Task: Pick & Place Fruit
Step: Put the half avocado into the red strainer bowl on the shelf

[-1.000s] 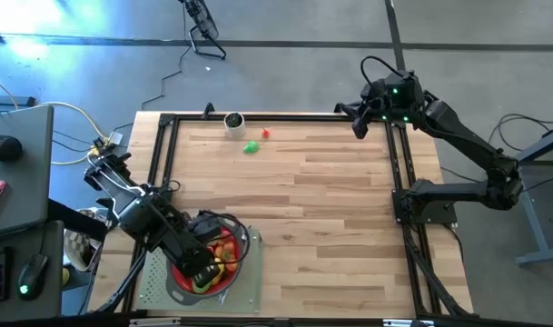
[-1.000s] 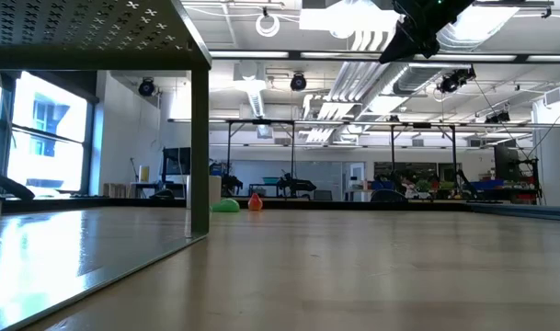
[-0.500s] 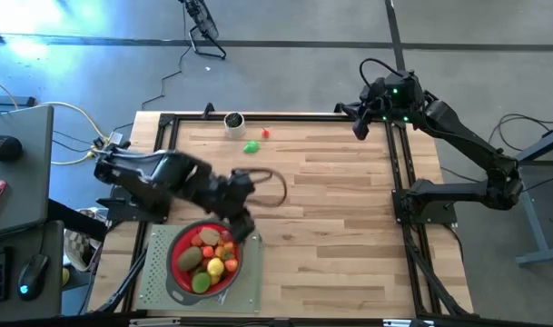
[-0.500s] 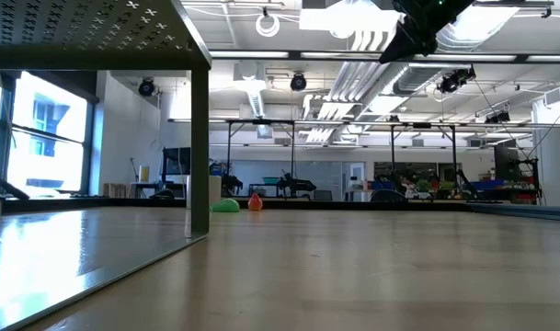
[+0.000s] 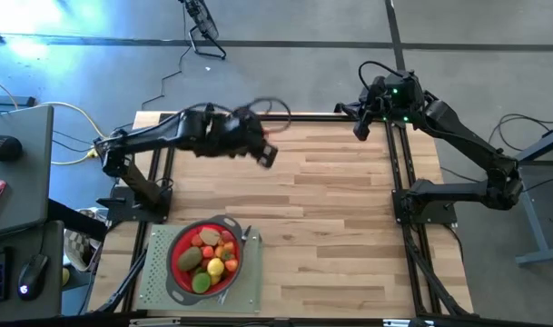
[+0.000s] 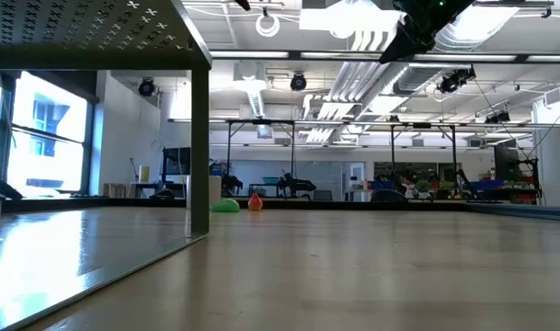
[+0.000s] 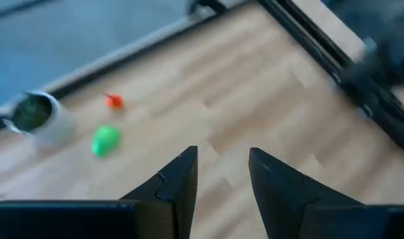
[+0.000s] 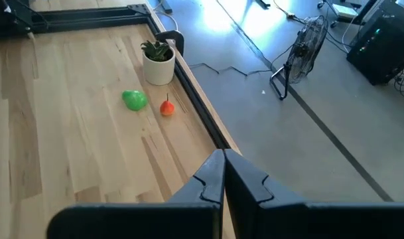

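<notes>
Wood-plank table (image 5: 330,209) inside a black frame, grey floor all round.

High view: left gripper (image 5: 267,156) is stretched over the far part of the table, blurred, covering the spot where the loose fruit lie, so neither piece shows here. Red strainer (image 5: 203,259) sits on a grey perforated plate (image 5: 153,277) at the near left corner, filled with fruit (image 5: 210,254): green, yellow, orange, brown. Right gripper (image 5: 360,125) is parked over the far right frame rail, off the working area.

Low view: looks level across the boards. Perforated plate edge fills the upper left. Green fruit (image 6: 226,206) and orange fruit (image 6: 255,202) lie far back, just beside each other. Right arm hangs at top right.

Left wrist view: fingers (image 7: 178,182) stand apart with bare wood between them, nothing held. Green fruit (image 7: 106,141) and small orange fruit (image 7: 113,101) are ahead, with a white pot (image 7: 39,118) near them by the frame rail.

Right wrist view: fingers (image 8: 211,176) pressed together, empty. This view too shows the pot (image 8: 158,63) holding a small plant; green fruit (image 8: 134,100) and orange fruit (image 8: 166,107) lie next to it, clear of the rail. Fan (image 8: 301,56) on the floor beyond.
</notes>
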`<state>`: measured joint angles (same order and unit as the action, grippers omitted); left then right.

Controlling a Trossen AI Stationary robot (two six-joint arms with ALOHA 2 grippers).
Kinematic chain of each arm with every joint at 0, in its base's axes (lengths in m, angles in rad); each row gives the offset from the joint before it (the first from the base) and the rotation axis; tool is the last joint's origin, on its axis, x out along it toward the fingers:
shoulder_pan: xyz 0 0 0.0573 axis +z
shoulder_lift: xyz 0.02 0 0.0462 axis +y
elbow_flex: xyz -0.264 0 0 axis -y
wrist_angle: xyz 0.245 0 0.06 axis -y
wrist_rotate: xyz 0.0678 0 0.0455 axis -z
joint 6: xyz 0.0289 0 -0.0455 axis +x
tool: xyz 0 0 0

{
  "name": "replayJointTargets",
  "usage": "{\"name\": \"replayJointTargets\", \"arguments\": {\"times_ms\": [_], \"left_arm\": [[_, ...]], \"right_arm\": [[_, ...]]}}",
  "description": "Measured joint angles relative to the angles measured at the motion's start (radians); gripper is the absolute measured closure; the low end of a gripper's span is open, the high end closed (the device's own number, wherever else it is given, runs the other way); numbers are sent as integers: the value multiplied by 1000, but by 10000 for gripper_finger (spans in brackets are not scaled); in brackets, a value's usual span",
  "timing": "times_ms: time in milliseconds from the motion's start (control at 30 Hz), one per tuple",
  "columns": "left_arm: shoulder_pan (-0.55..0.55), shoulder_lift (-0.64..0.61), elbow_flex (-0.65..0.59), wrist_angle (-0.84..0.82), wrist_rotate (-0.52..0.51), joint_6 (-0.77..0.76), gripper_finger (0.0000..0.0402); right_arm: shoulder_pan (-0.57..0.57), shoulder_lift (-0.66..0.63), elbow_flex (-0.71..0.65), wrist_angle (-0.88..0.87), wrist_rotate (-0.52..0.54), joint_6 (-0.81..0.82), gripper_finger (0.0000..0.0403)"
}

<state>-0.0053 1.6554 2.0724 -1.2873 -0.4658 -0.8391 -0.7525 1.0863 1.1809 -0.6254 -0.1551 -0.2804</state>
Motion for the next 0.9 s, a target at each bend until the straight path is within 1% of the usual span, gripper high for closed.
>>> {"name": "replayJointTargets", "arguments": {"times_ms": [100,233,467,567,700,900], "left_arm": [[56,16,2,54,-59,-1,270],[116,57,1,116,-91,-2,270],[202,150,0,135,-91,50,270],[244,180,-1,125,-75,50,270],[303,208,0,89,-27,50,270],[359,251,0,36,66,52,270]], "right_arm": [[0,0,0,0,0,-5,400],[0,0,0,0,-3,-5,400],[0,0,0,-2,-3,-5,400],[0,0,0,-3,-1,-5,400],[0,0,0,5,-1,4,400],[0,0,0,13,0,121,400]]}}
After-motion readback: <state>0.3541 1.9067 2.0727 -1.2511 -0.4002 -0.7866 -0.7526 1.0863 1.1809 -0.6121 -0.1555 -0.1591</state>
